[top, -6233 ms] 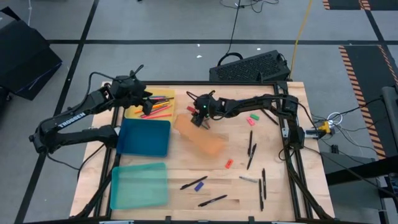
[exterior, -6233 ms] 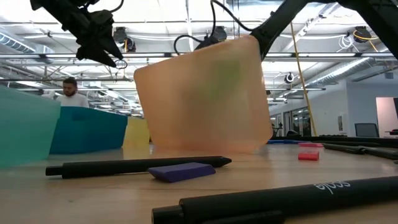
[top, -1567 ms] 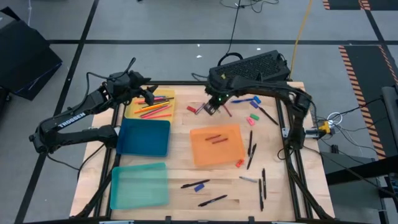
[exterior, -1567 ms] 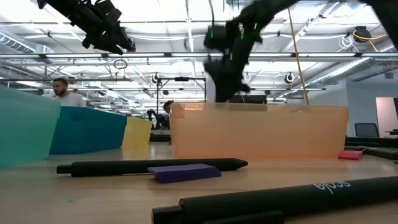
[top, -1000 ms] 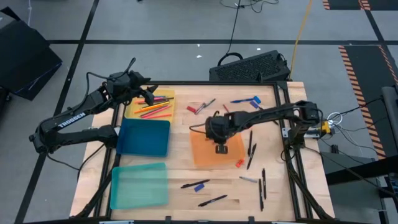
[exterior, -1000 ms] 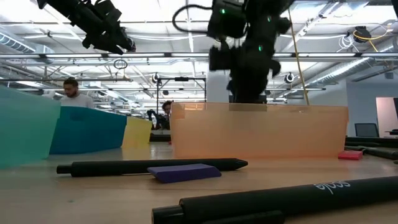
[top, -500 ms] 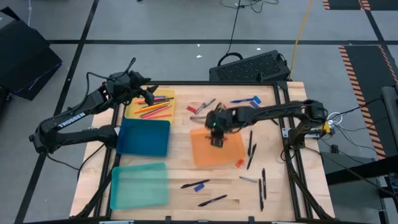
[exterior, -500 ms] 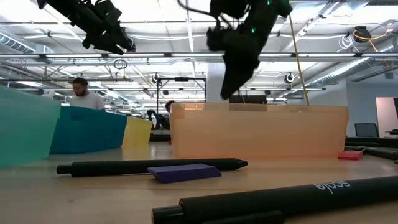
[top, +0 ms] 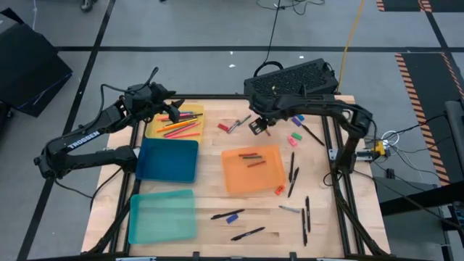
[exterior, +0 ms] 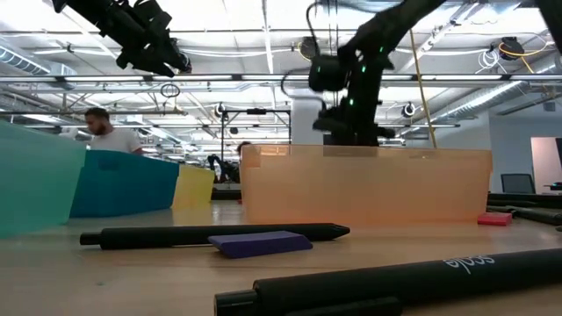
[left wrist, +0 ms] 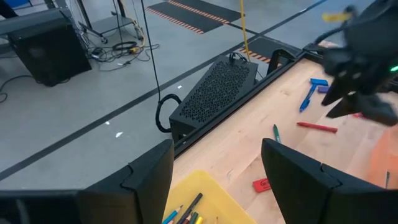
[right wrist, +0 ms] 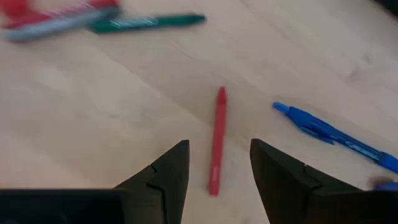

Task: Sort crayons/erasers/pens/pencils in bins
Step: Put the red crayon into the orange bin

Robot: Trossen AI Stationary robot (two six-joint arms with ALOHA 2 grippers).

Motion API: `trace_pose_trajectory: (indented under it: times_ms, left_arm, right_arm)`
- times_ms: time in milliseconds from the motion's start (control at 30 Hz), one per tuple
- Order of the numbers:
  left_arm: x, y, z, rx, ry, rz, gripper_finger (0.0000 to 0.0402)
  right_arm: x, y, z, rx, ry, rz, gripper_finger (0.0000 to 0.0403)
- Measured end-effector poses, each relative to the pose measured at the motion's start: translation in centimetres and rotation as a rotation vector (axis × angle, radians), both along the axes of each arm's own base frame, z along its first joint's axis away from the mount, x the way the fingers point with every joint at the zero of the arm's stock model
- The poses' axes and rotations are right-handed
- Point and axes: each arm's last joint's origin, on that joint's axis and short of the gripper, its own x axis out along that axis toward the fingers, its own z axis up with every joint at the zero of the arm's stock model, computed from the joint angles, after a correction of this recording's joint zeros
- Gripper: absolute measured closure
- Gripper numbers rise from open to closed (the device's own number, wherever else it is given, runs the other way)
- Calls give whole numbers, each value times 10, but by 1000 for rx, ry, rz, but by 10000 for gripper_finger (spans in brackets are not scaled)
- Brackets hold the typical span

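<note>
My left gripper [top: 176,114] hung over the yellow bin [top: 156,131] of pencils [top: 181,127], jaws spread and empty, three crayons, seemingly, lay in the orange bin [top: 252,171], my right gripper [top: 259,125] hovered spread above a red crayon [right wrist: 216,141] on the desk [top: 217,199].

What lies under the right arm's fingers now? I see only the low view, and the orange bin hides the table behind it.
Observer: A short red crayon lies on the wood, between the open fingers of the right gripper.
Operator: Is the orange bin empty?
Observer: No. From above, the shallow orange plastic bin holds three short sticks.
Operator: Where is the left arm?
Observer: The left gripper hangs open above the yellow plastic bin, which holds bright pencils.
</note>
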Motion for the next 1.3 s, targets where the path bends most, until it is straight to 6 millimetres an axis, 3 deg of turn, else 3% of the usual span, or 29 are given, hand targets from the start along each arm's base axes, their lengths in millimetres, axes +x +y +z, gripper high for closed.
trace_pose_trajectory:
  times_ms: [233, 467, 1067, 1200, 1300]
  left_arm:
    - [0, 0, 0, -12, -10, 2, 158]
    - [0, 0, 0, -16, -14, 4, 158]
    - [0, 0, 0, -13, -11, 3, 158]
    - [0, 0, 0, -12, -10, 2, 158]
    - [0, 0, 0, -12, -9, 2, 158]
  right_arm:
    - [2, -14, -40, 73, 94, -30, 243]
    - [5, -19, -58, 87, 120, -38, 247]
    - [5, -19, -59, 102, 104, -74, 372]
    - [5, -18, -50, 97, 68, -54, 378]
    - [6, -13, -30, 89, -11, -15, 377]
